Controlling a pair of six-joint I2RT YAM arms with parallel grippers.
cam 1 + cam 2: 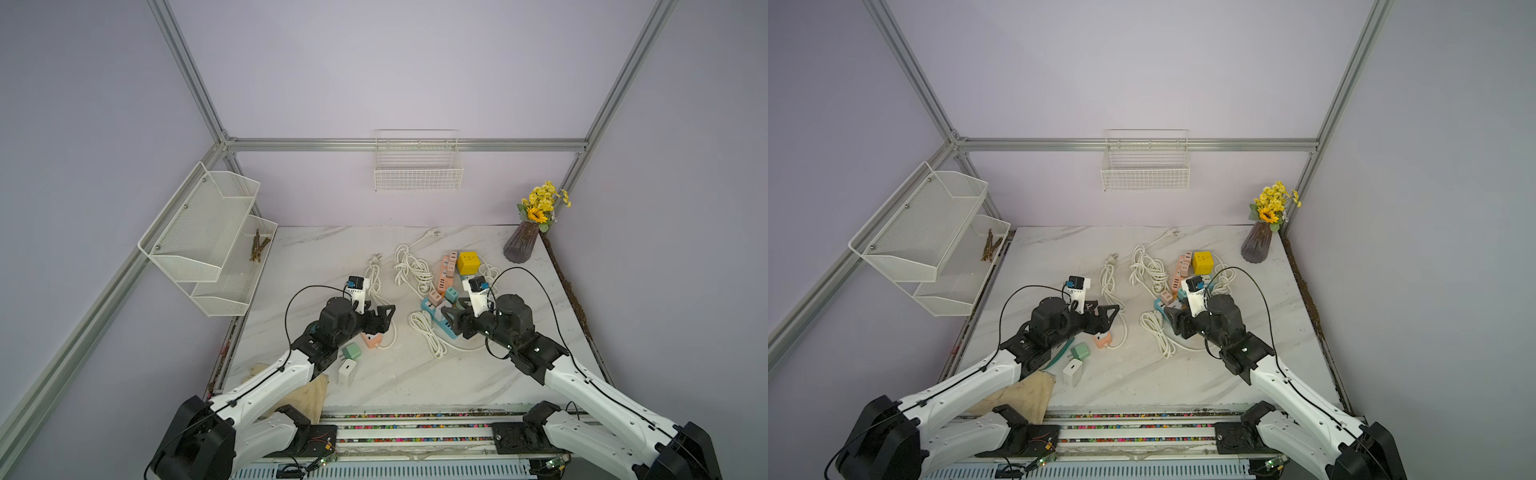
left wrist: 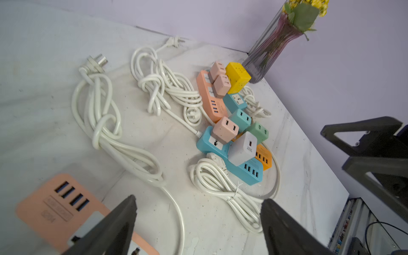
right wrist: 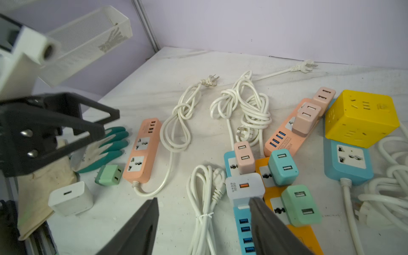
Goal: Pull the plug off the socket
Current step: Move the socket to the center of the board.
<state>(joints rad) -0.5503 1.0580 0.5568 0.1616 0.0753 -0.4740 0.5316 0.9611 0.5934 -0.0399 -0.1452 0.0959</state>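
Near edge of the counter (image 1: 374, 386): a loose white charger (image 1: 347, 371) and a loose green adapter (image 1: 352, 351) lie unplugged, just beside a green-fingered glove (image 3: 106, 141). Just beyond them a short peach strip (image 3: 142, 152) lies flat, both of its sockets empty. The left tool (image 2: 198, 198) hangs over that strip's USB end, with its jaws spread wide and nothing between them. The right tool (image 3: 203, 199) is on the other side, jaws parted and gripping nothing. A bundled white cable (image 3: 203, 198) shows in the gap, and one finger (image 3: 269, 225) overlaps the edge of the white plug (image 3: 244, 185); contact cannot be judged. That plug stands upright, seated in the blue strip (image 3: 245, 223), with a pink adapter (image 3: 242, 156) in the next socket along. Beside it an orange strip (image 3: 304, 238) carries a teal adapter (image 3: 282, 166) and a mint adapter (image 3: 300, 205). Farther back lie a long peach strip (image 3: 280, 141) with two pink blocks plugged in, a yellow cube socket (image 3: 362, 117) and knotted white cords (image 1: 409, 266). A vase (image 1: 519, 245) of yellow flowers stands in the far corner, and a wire basket (image 1: 417, 174) hangs on the back wall.
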